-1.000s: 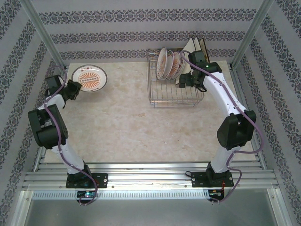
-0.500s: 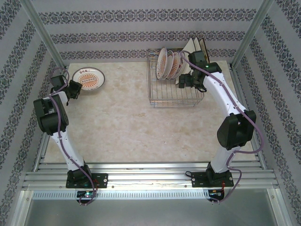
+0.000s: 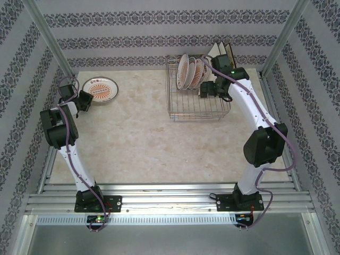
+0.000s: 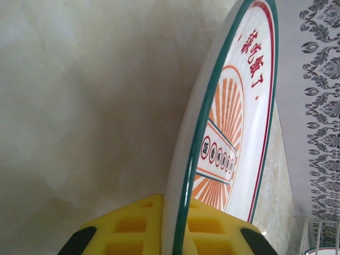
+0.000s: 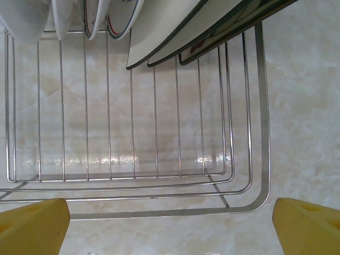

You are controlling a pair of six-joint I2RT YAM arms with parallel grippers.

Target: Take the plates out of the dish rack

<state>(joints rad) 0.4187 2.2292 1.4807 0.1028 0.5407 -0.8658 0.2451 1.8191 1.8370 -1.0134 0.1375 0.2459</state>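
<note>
Left elbow (image 3: 56,127) further back, left gripper (image 4: 178,236) seemingly tight on plate (image 4: 234,133); right gripper (image 5: 170,234) apart over rack (image 5: 263,106).

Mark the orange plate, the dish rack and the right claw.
orange plate (image 3: 101,88): top view, its striped centre.
dish rack (image 3: 196,109): top view, empty front wire floor.
right claw (image 5: 170,212): right wrist view, midway between its yellow fingertips.

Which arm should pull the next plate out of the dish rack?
Right. The right gripper hangs open directly over the dish rack, just in front of the standing plates. The left gripper is across the table at the far left, clamped on the rim of the orange plate.
</note>
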